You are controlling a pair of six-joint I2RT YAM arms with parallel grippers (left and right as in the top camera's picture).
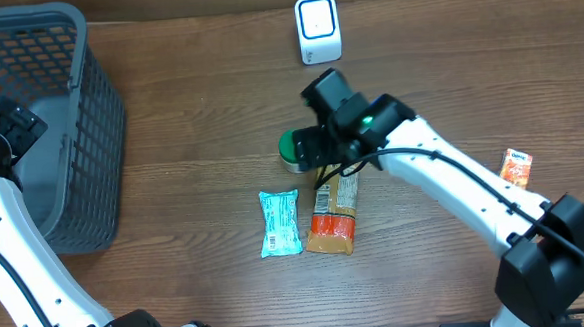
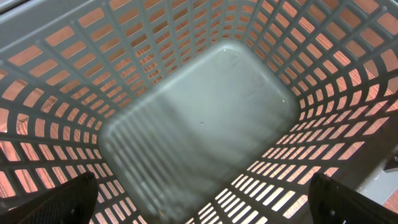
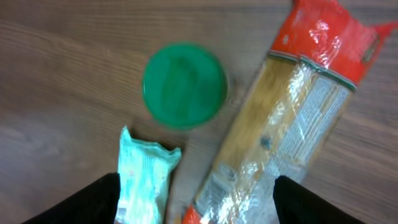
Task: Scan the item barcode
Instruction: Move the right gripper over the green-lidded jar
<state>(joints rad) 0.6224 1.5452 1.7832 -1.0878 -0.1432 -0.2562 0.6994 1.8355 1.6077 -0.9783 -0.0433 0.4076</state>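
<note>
Four items out on the wooden table (image 1: 187,69): green-lidded round tub (image 1: 291,148) at centre, teal snack pkt (image 1: 279,222) near-left of it, long clear pkt (image 1: 335,219) w/ orange-red ends just right of the teal one, small orange sachet (image 1: 517,167) well apart at right. At far side, white barcode scanner (image 1: 317,29), apart from all of them. Above tub & far end of long pkt, right gripper (image 1: 316,152), released: in wrist view black fingers (image 3: 93,202) spread wide at lower corners, nothing clasped, goods lying flat on the wood below. Over grey mesh basket (image 1: 105,133) at left, left gripper (image 2: 202,193), likewise released, only bare basket floor beneath. Step in hand, by the look: pick stage, lining up over an item before any grab; scan not yet begun. Can't tell for sure which item is the target, prob long pkt or tub, both directly under. Next move calls for: drop straight down, centre one item btwn the fingers, clench w/o nudging neighbours (teal & long pkts almost touching, tub close by), lift, carry to far side, turn barcode face toward scanner window. Barcode spot not readable here; wrist view too blurred.
</note>
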